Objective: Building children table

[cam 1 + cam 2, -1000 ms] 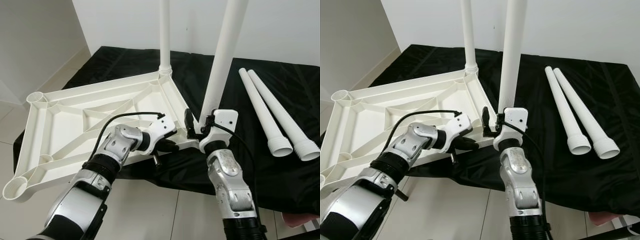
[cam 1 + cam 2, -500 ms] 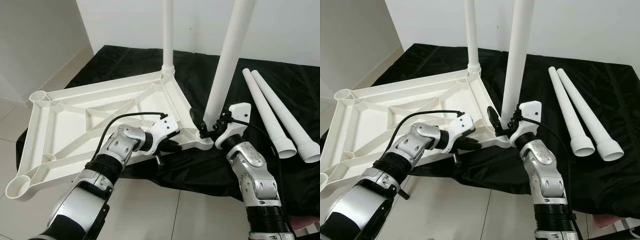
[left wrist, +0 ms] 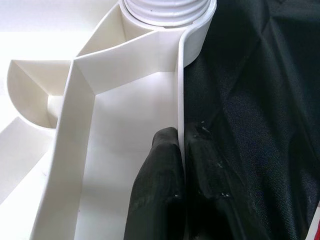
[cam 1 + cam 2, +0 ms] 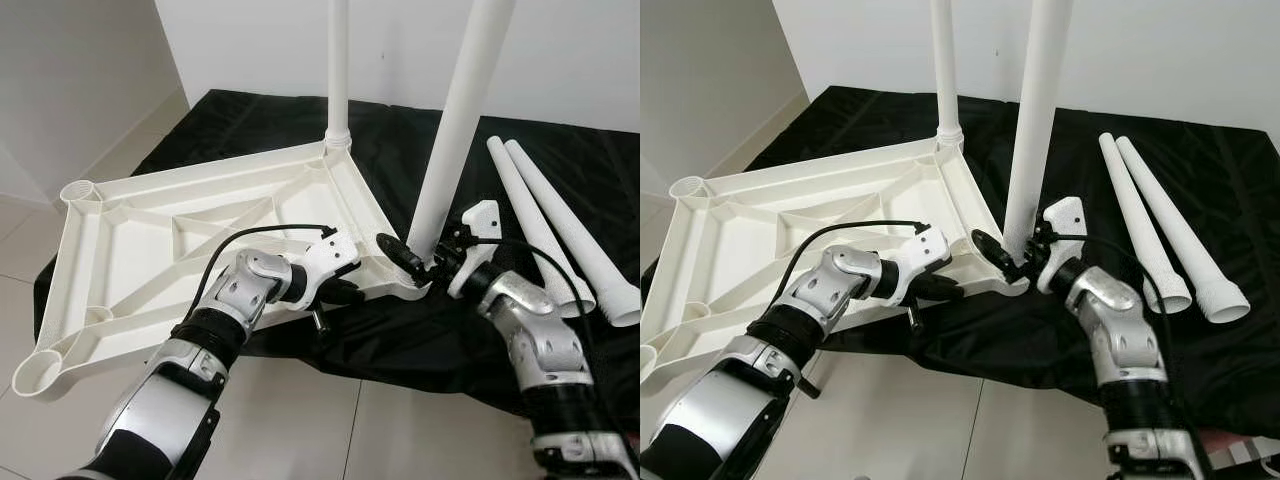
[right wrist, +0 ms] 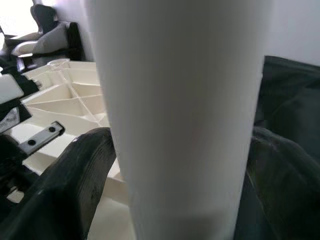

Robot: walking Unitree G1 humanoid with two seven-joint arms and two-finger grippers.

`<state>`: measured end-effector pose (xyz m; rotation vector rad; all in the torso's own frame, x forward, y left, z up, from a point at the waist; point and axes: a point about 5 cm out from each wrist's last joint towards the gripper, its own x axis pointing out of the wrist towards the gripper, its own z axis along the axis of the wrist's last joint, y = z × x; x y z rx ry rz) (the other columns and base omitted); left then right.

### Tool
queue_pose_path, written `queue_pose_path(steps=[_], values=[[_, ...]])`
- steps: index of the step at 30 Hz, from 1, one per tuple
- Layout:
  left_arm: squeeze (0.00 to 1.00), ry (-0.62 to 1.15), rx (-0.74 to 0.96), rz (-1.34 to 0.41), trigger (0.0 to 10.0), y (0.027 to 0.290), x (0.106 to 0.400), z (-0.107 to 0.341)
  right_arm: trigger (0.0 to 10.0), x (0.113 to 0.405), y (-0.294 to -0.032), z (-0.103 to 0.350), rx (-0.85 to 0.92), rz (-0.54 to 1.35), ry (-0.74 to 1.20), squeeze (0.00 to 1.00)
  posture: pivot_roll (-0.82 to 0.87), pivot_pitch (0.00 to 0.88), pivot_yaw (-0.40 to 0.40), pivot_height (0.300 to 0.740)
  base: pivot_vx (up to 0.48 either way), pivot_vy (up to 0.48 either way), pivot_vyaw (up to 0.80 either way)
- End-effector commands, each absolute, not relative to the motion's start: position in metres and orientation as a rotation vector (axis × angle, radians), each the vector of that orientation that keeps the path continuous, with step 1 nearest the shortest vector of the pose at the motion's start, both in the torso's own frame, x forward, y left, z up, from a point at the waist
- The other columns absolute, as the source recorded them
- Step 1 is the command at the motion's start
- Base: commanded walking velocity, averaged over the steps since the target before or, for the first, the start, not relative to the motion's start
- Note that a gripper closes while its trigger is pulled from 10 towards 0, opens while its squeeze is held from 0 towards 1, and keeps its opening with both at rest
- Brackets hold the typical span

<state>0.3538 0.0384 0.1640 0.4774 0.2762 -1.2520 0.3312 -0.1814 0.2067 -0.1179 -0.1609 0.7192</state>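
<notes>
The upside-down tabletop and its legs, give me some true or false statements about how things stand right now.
1. Two legs stand upright in the tabletop. True: a far leg and a near leg.
2. Both loose legs lie on the bare tiles. False: they lie on the black cloth.
3. The left tool pinches the tabletop's rim. True.
4. The right tool is holding a loose leg. False: its fingers sit either side of the near upright leg's base.
5. All four corner sockets are filled. False: two sockets on the robot's left are empty.

Black cloth [image 4: 250, 125] over pale tiled floor [image 4: 300, 430], white wall [image 4: 80, 70] behind; maybe chair [image 5: 45, 17] w/ cushions.
</notes>
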Motion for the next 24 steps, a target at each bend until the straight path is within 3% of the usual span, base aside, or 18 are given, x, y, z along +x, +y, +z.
queue_pose_path(steps=[1,16,17,18,19,20,24], values=[[0.0,0.338,0.486,-1.204,10.0,0.043,0.353,0.149,10.0,0.332,-0.179,0.204,-0.122,0.756,-0.153,0.0,-0.16,0.116,0.104,0.74,0.0,0.0,0.0],[0.0,0.342,0.491,-1.207,10.0,0.043,0.353,0.149,10.0,0.345,-0.194,0.207,-0.153,0.824,-0.128,0.0,-0.16,0.11,0.107,0.74,0.0,0.0,0.0],[0.0,0.342,0.492,-1.207,10.0,0.043,0.353,0.149,8.0,0.345,-0.195,0.206,-0.151,0.827,-0.123,0.0,-0.16,0.11,0.107,0.74,0.0,0.0,0.0],[0.0,0.342,0.492,-1.207,10.0,0.043,0.353,0.149,8.0,0.345,-0.195,0.206,-0.151,0.827,-0.123,0.0,-0.16,0.11,0.107,0.74,0.0,0.0,0.0],[0.0,0.342,0.491,-1.208,10.0,0.043,0.353,0.149,2.1,0.345,-0.196,0.205,-0.147,0.836,-0.12,0.0,-0.16,0.11,0.107,0.74,0.0,0.0,0.0],[0.0,0.342,0.492,-1.208,10.0,0.043,0.353,0.149,0.0,0.345,-0.197,0.205,-0.144,0.84,-0.119,0.0,-0.16,0.109,0.107,0.74,0.0,0.0,0.0],[0.0,0.342,0.492,-1.208,10.0,0.043,0.352,0.149,0.0,0.345,-0.198,0.205,-0.136,0.848,-0.12,0.0,-0.15,0.109,0.106,0.74,0.0,0.0,0.0]])
